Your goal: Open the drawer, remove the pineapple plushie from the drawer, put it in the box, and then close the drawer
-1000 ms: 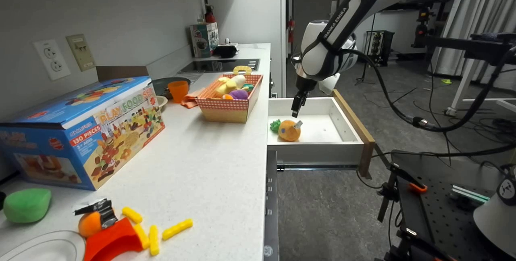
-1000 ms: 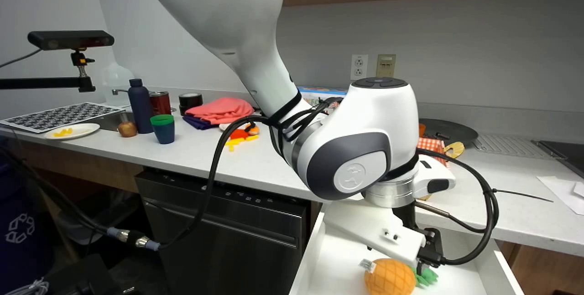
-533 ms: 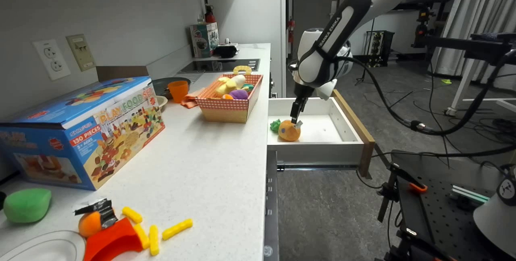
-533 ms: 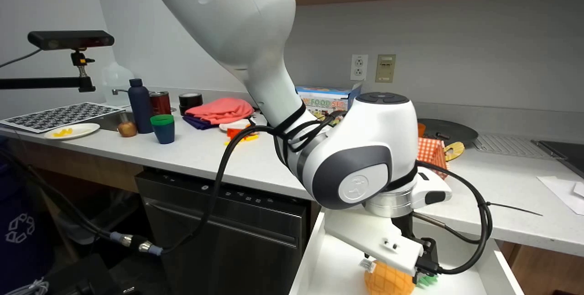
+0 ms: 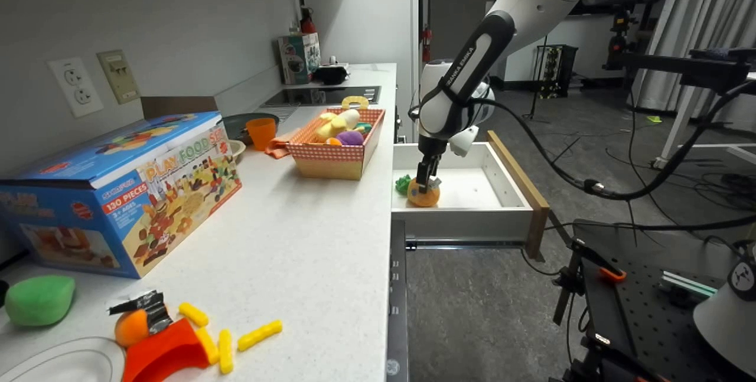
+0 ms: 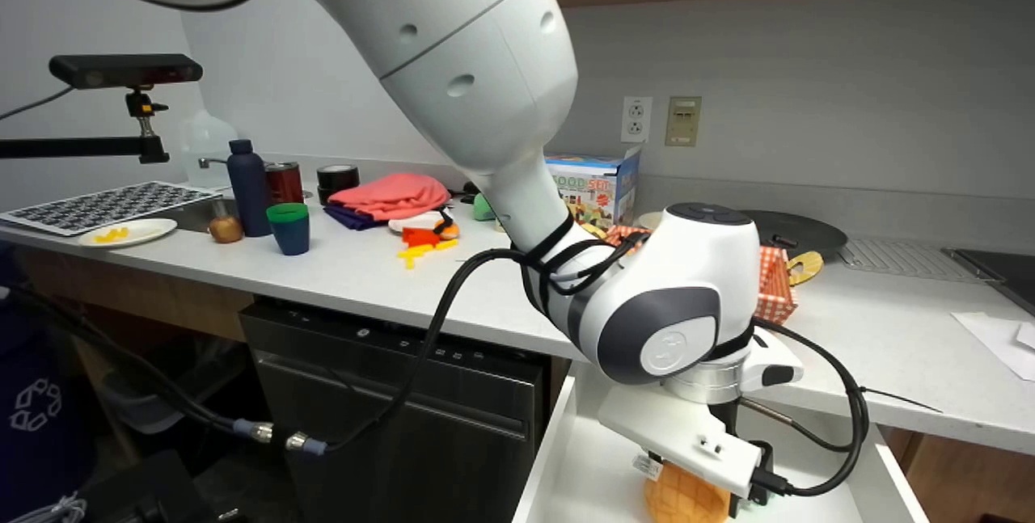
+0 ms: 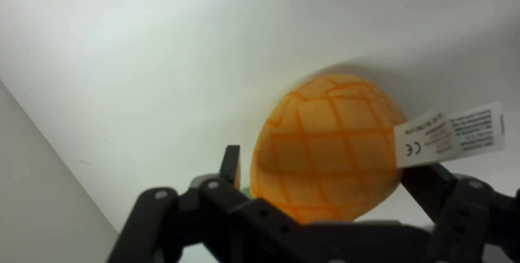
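Observation:
The white drawer [image 5: 466,225] stands open in both exterior views. The pineapple plushie [image 5: 429,198] lies in it, orange with a green leafy top and a white tag. My gripper [image 5: 423,184] is down in the drawer at the plushie. In the wrist view my gripper [image 7: 320,161] is open, with one finger on each side of the plushie's orange body [image 7: 329,145]. A gap shows at the left finger; the right finger is partly hidden behind the tag and seems to touch or nearly touch the plushie. The box [image 5: 328,165], with checked trim and colourful toys, sits on the counter.
The white counter [image 5: 307,240] edge borders the drawer. A blue play food carton [image 5: 136,193] and an orange cup [image 5: 261,134] stand on the counter. The drawer's wooden front [image 5: 520,184] stands out over the floor. A cable [image 6: 857,394] loops beside the gripper.
My gripper has moved down and slightly toward the counter side, from above the plushie to around its body. The plushie, drawer and box have not visibly moved.

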